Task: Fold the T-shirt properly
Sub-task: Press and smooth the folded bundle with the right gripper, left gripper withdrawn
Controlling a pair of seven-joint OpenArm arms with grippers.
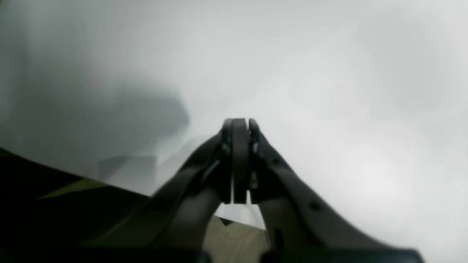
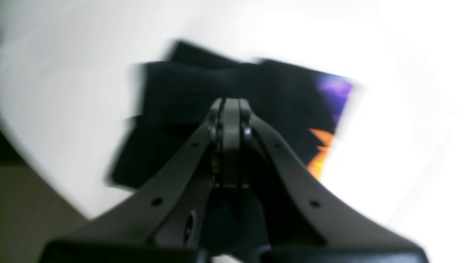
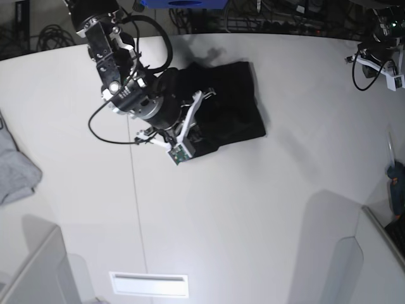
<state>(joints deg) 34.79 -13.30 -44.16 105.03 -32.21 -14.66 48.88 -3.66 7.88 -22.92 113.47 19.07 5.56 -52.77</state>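
Note:
The black T-shirt [image 3: 234, 101] lies loosely bunched in an uneven shape on the white table [image 3: 253, 209] at the back centre. In the right wrist view the T-shirt [image 2: 175, 87] is blurred, and its purple and orange print [image 2: 321, 146] shows along its right edge. My right gripper [image 2: 231, 106] is shut with nothing visible between its fingers, and hovers well above the shirt's near left part; in the base view it [image 3: 201, 119] hangs over the shirt's left edge. My left gripper [image 1: 240, 124] is shut and empty over bare table, far from the shirt. The left arm [image 3: 380, 60] stands at the far right back.
A light grey garment [image 3: 16, 168] lies at the table's left edge. Cables and a blue object [image 3: 183, 3] sit behind the table. Clear partitions [image 3: 354, 253] stand at the front corners. The table edge [image 1: 120, 188] shows low left in the left wrist view.

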